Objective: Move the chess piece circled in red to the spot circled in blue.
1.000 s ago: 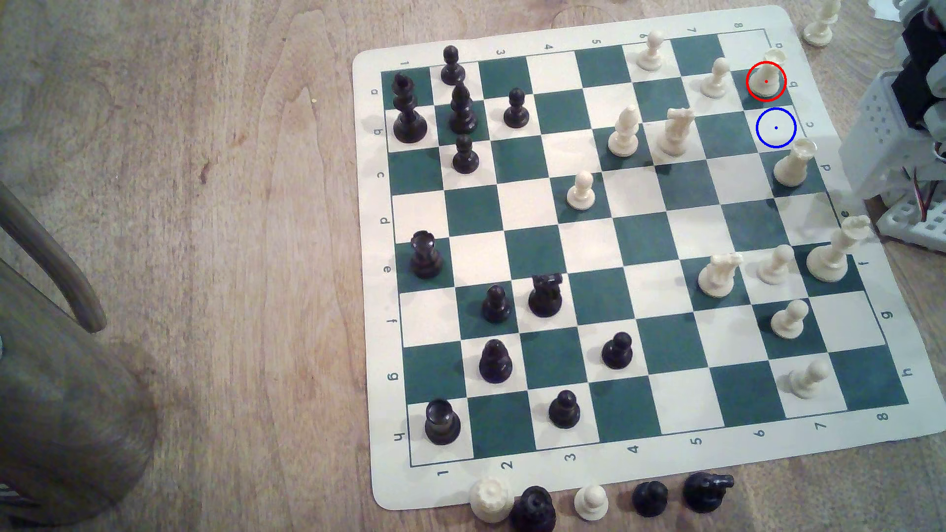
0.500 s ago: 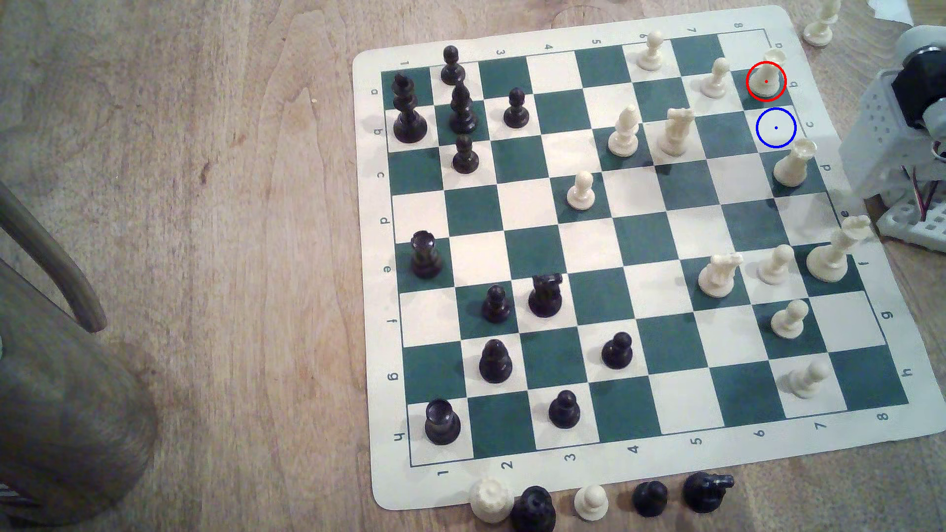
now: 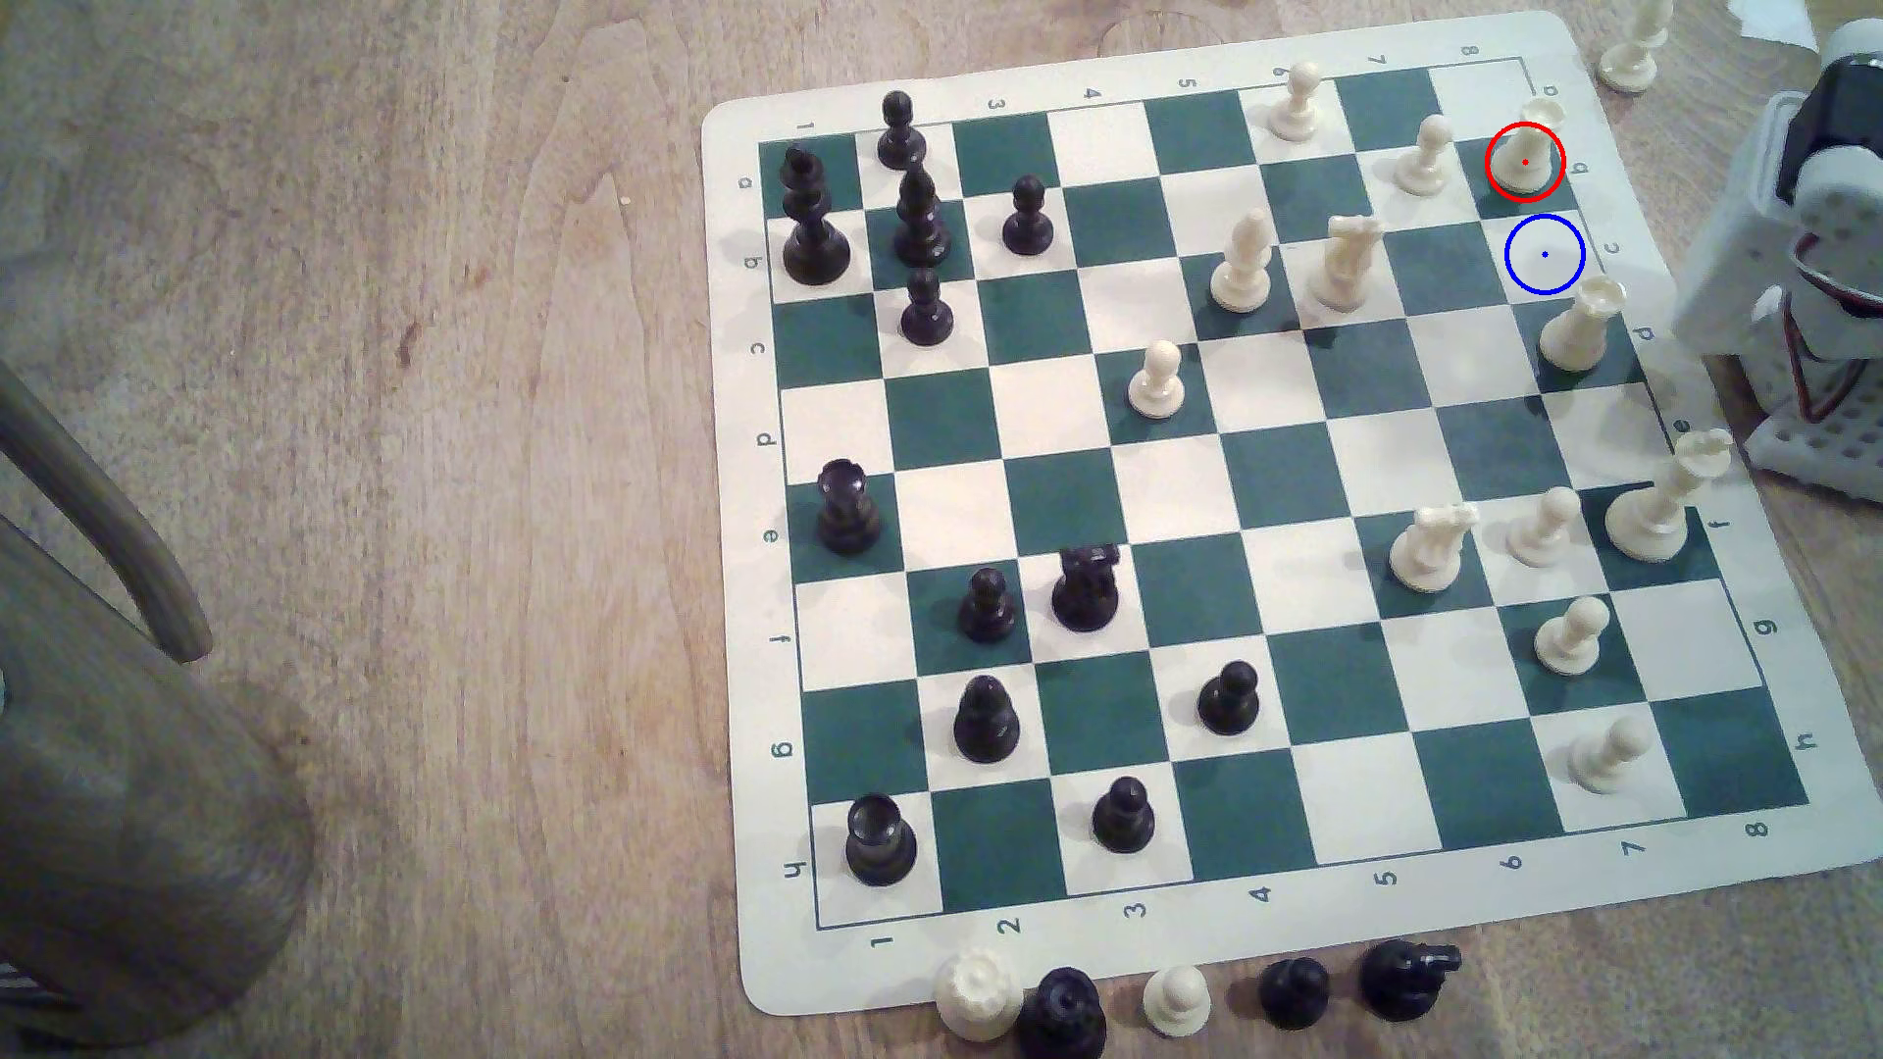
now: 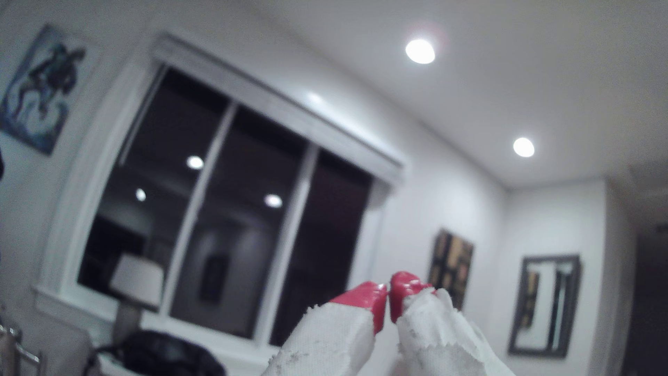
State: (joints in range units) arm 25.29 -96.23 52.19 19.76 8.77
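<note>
The fingers [image 4: 361, 298], red-tipped and wrapped in white cloth, are pressed together with nothing between them; the gripper [image 4: 388, 291] points up at a window [image 4: 224, 202] and ceiling, away from the board [image 3: 1274, 947]. The red-circled piece [image 3: 1525, 163] stands upright on a dark green square near the board's far corner at the exterior view's right, well apart from the fingers. The blue-circled spot [image 3: 1545, 255] is the adjoining cream square, bare. The arm [image 3: 1804, 265] sits just off the board's right edge.
</note>
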